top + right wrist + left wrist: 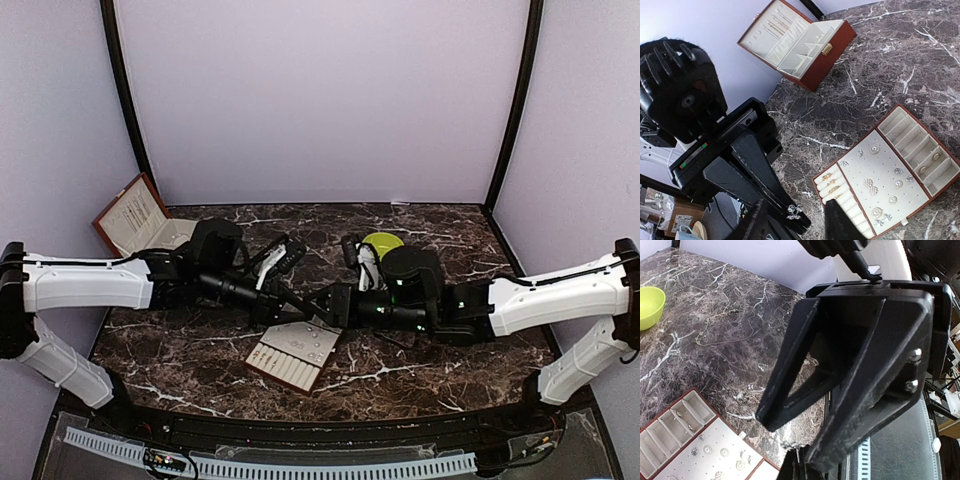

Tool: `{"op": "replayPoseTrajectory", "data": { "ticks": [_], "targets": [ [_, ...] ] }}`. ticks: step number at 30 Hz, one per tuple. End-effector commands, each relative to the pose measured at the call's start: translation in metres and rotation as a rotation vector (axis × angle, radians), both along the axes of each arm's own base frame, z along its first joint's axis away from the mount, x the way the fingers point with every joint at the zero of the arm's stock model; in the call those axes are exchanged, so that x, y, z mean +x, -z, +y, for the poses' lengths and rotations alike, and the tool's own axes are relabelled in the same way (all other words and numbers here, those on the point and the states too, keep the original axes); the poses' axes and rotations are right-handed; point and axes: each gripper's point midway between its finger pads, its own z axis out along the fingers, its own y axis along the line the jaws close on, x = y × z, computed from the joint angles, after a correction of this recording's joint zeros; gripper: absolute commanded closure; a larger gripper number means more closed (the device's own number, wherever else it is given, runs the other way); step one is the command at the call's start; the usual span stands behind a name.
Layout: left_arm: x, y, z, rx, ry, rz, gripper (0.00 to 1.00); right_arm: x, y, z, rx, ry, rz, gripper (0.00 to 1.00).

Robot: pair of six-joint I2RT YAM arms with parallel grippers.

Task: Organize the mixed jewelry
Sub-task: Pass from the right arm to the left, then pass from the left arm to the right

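Observation:
A small crystal earring (795,211) of the mixed jewelry sits at the tips of my left gripper (306,318), which is shut on it. My right gripper (799,224) stands open, one finger on each side of that earring without touching it. In the left wrist view the right gripper's fingers (790,400) fill the middle, spread apart. Both grippers meet just above the far edge of the cream compartment tray (295,355). Gold rings (829,183) and several studs (869,186) sit in the tray (885,165). Thin chains (725,342) lie loose on the marble.
The reddish-brown box (810,70) stands open at the back left (135,215) with chains on its lid lining. A yellow-green bowl (382,243) sits behind the right arm, also in the left wrist view (647,305). The table's near edge has a slotted rail (260,465).

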Motion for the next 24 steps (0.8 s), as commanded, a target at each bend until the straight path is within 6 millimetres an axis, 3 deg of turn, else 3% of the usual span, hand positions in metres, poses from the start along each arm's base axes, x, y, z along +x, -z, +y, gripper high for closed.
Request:
{"op": "replayPoseTrajectory", "data": {
  "ticks": [1,4,10,17,24],
  "targets": [
    [-0.007,-0.016,0.002,-0.03,0.005,-0.142,1.0,-0.003,-0.034,-0.001,0.124,-0.007,-0.025,0.5],
    [-0.014,-0.019,0.002,-0.024,0.019,-0.224,1.0,-0.006,-0.04,0.001,0.153,-0.029,-0.027,0.47],
    [-0.024,-0.032,0.004,-0.093,0.03,-0.263,1.0,-0.02,-0.056,0.005,0.248,-0.123,-0.068,0.49],
    [-0.029,-0.048,0.011,-0.165,0.027,-0.303,1.0,-0.031,-0.062,0.006,0.284,-0.184,-0.084,0.61],
    [-0.027,-0.046,0.01,-0.152,0.015,-0.305,1.0,-0.034,-0.067,0.013,0.296,-0.214,-0.086,0.66]
  ]
}}
